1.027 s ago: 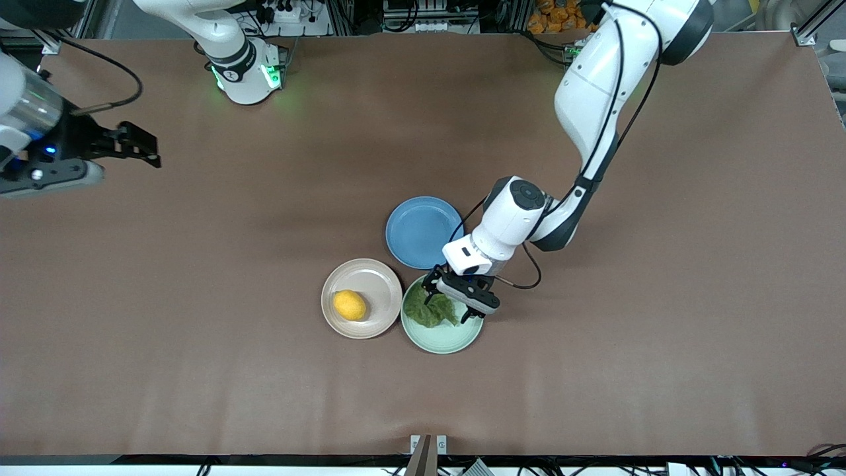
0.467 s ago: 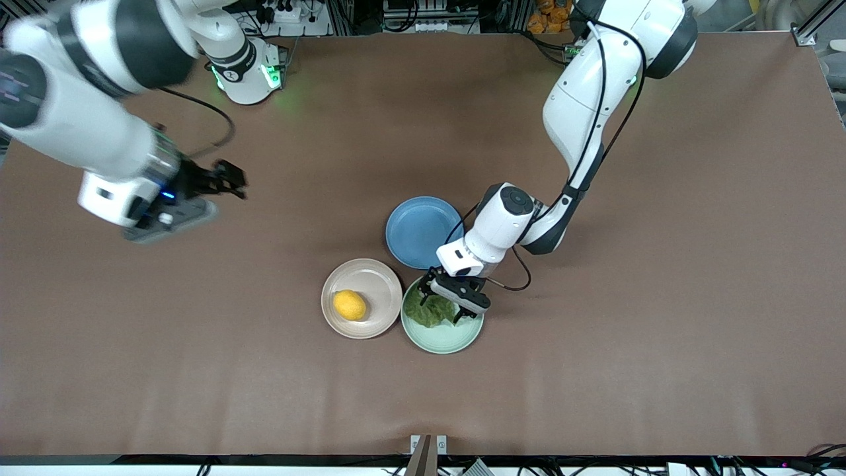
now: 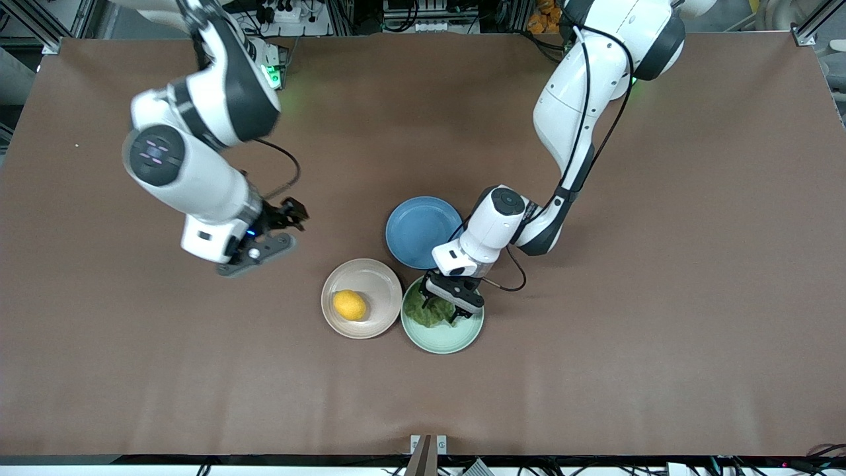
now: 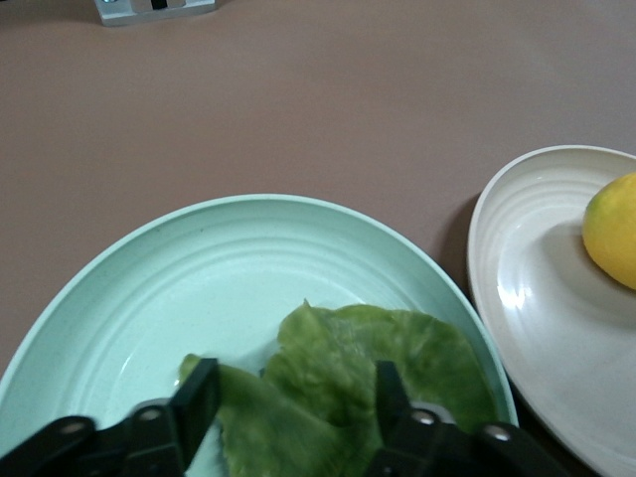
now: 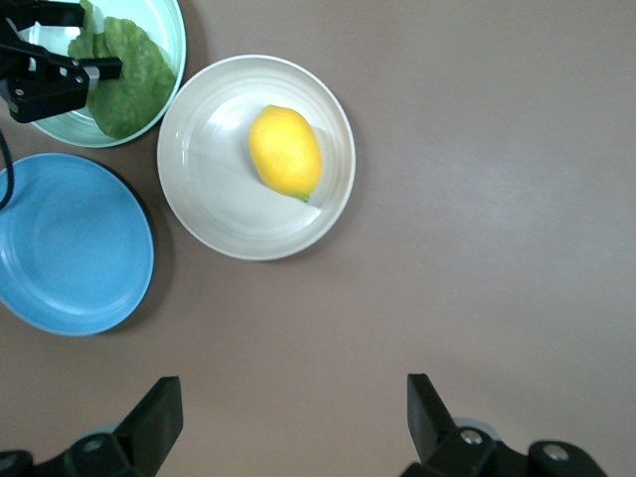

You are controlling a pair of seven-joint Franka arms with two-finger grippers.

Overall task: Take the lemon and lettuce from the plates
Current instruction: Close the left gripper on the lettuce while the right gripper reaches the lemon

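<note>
Down on the mint green plate (image 3: 441, 340), the left gripper (image 3: 450, 305) stood low over the lettuce (image 3: 429, 313), its jaws still partly open, one finger planted on either side of the crinkled leaf. In the left wrist view the fingertips (image 4: 199, 393) touched the lettuce (image 4: 348, 388) where it lay flat on the mint green plate (image 4: 229, 288), and the leaf was not lifted. Just beside that plate, toward the right arm's end of the tabletop (image 3: 595, 370), sat the beige-pink plate (image 3: 370, 277), with the lemon (image 3: 349, 305) resting on it, untouched. A blue plate (image 3: 420, 231) lay farther from the front camera than both, close against them.

Meanwhile the right gripper (image 3: 285, 215) hung in the air over bare tabletop, toward the right arm's end from the plates, its jaws spread wide and holding nothing. Its wrist view looked straight down on the lemon (image 5: 285, 150), the beige-pink plate (image 5: 219, 209), the blue plate (image 5: 70, 248) and the left gripper (image 5: 84, 68) at the lettuce (image 5: 129, 75).
</note>
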